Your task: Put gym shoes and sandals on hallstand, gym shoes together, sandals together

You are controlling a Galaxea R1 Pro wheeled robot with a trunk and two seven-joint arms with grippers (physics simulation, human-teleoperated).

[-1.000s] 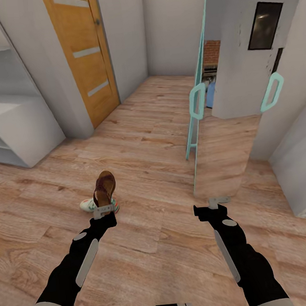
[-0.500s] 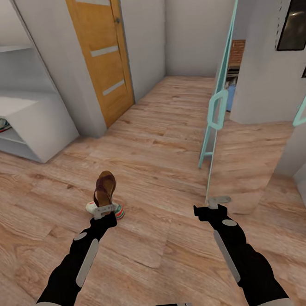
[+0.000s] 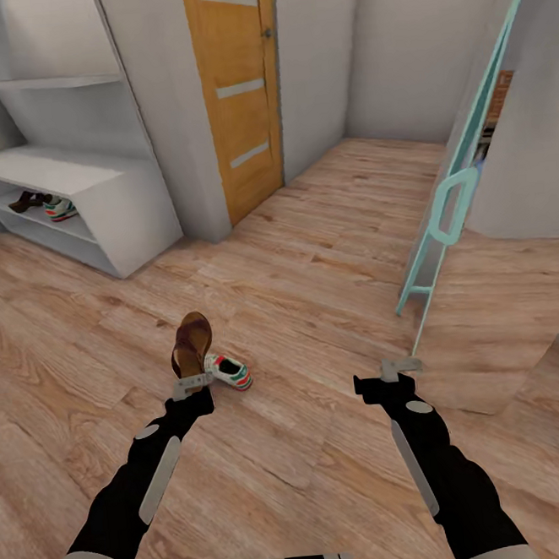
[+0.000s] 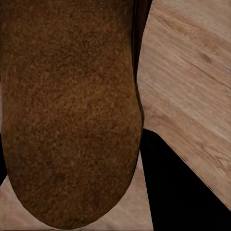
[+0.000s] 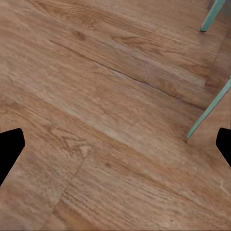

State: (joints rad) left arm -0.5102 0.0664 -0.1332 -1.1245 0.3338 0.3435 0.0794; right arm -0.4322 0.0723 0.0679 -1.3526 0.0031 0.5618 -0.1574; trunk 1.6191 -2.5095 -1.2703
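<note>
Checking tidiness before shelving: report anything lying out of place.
One gym shoe lies alone on the corridor floor, away from the hallstand, where another gym shoe already sits. The left hand holds a sandal.

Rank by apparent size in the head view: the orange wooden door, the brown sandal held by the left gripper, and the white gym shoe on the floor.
1. Orange wooden door, clearly largest.
2. Brown sandal.
3. White gym shoe, smallest, though the sandal hides part of it, so its true extent is uncertain.
</note>
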